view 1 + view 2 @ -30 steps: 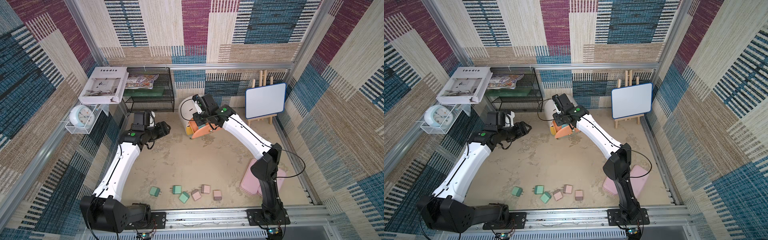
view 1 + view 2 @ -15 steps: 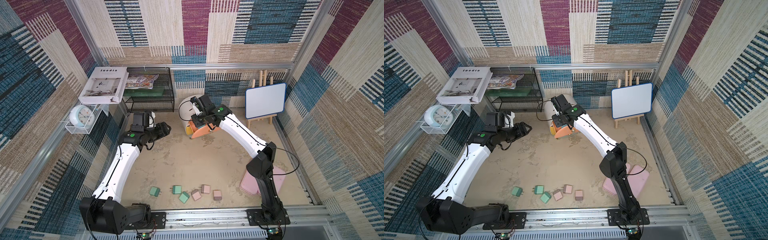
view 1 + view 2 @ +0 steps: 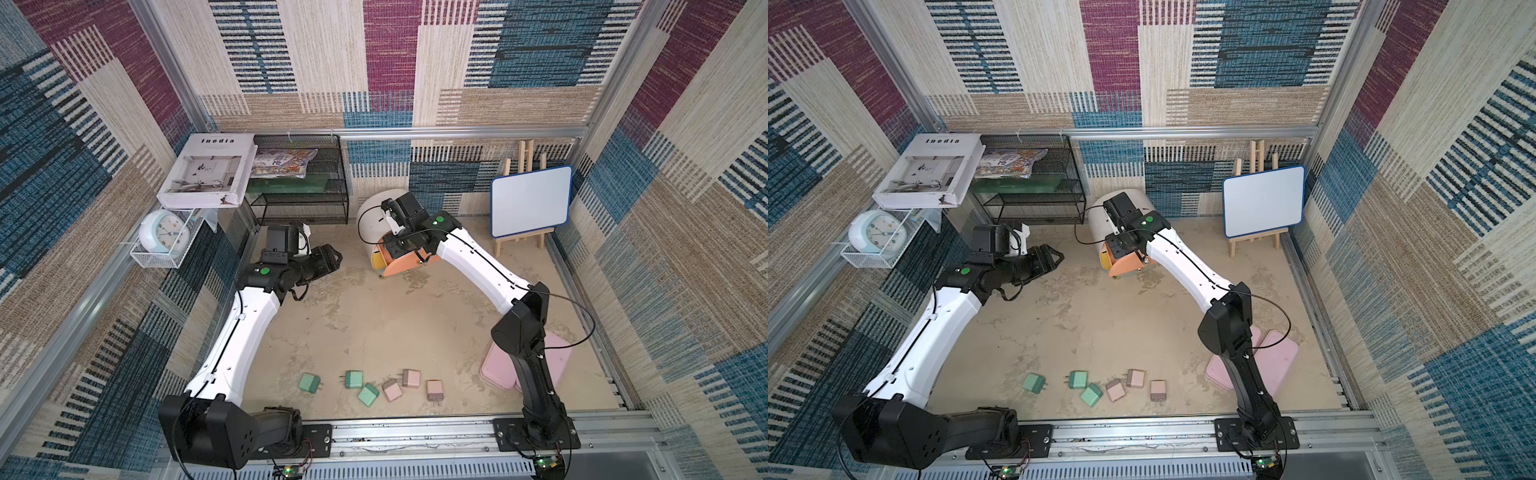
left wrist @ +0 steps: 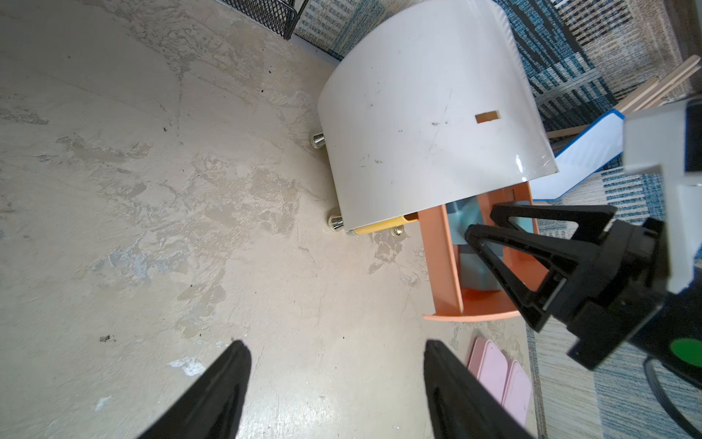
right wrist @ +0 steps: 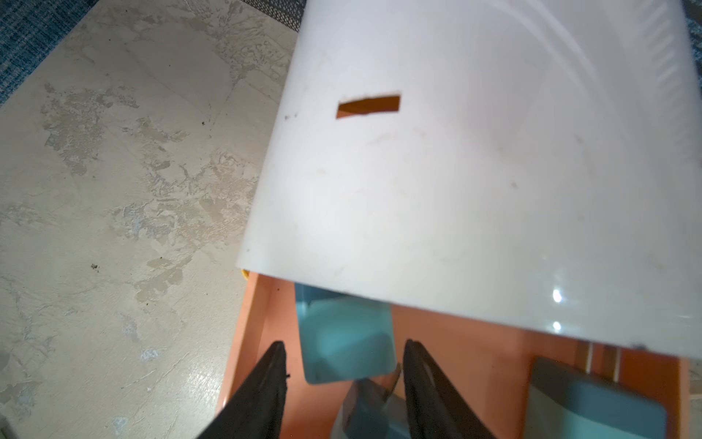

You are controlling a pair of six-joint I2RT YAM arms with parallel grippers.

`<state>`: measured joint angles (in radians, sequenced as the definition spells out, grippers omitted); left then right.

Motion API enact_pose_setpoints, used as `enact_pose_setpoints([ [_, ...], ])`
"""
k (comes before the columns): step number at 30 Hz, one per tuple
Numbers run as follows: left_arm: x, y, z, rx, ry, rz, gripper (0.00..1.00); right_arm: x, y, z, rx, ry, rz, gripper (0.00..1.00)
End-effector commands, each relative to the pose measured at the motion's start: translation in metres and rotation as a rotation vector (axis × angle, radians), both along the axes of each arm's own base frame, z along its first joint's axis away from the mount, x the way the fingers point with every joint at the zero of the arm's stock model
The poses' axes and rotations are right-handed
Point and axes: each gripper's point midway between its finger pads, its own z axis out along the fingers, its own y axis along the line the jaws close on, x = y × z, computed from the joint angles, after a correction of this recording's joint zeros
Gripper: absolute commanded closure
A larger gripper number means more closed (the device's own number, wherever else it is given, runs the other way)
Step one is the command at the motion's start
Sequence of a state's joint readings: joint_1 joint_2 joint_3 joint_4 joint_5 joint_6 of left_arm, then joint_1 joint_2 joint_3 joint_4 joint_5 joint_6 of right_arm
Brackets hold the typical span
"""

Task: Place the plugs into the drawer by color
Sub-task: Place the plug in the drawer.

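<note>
Peach drawer: pulled out, three blue plugs inside, one part-hidden under the white cabinet. Right hand parted over them; left hand wide, empty. Green plugs, pink plugs: on bench.

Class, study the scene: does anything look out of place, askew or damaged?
The white book lies askew by the mesh rack, its near corner looking torn. Three green plugs and three pink plugs lie scattered at differing angles. The peach drawer stands pulled open.
</note>
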<state>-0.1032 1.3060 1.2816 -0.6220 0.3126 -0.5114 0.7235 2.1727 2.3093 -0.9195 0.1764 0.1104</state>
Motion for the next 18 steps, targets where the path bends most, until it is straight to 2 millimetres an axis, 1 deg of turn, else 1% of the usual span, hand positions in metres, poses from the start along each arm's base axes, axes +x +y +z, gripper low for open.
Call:
enact_pose_setpoints([
  [1, 0.004, 0.002, 0.001, 0.017, -0.022, -0.003, 0.24, 0.001, 0.003, 0.014, 0.029, -0.028, 0.014, 0.41],
  [4, 0.007, 0.004, 0.000, 0.036, -0.022, 0.000, 0.24, 0.001, 0.001, 0.030, 0.045, -0.059, 0.018, 0.36],
  [7, 0.011, 0.003, 0.003, 0.043, -0.026, -0.007, 0.24, -0.001, -0.002, 0.061, 0.080, -0.117, 0.021, 0.34],
  [10, 0.019, -0.009, 0.014, 0.003, -0.038, -0.051, 0.24, -0.010, -0.006, 0.096, 0.140, -0.183, 0.036, 0.34],
  [12, 0.029, -0.020, 0.023, -0.021, -0.045, -0.068, 0.24, -0.020, -0.012, 0.112, 0.169, -0.233, 0.065, 0.34],
  [15, 0.042, -0.041, 0.036, -0.010, -0.066, -0.110, 0.24, -0.035, -0.027, 0.124, 0.228, -0.339, 0.068, 0.34],
  [18, 0.056, -0.061, 0.051, 0.029, -0.088, -0.152, 0.24, -0.057, -0.048, 0.118, 0.274, -0.430, 0.069, 0.31],
])
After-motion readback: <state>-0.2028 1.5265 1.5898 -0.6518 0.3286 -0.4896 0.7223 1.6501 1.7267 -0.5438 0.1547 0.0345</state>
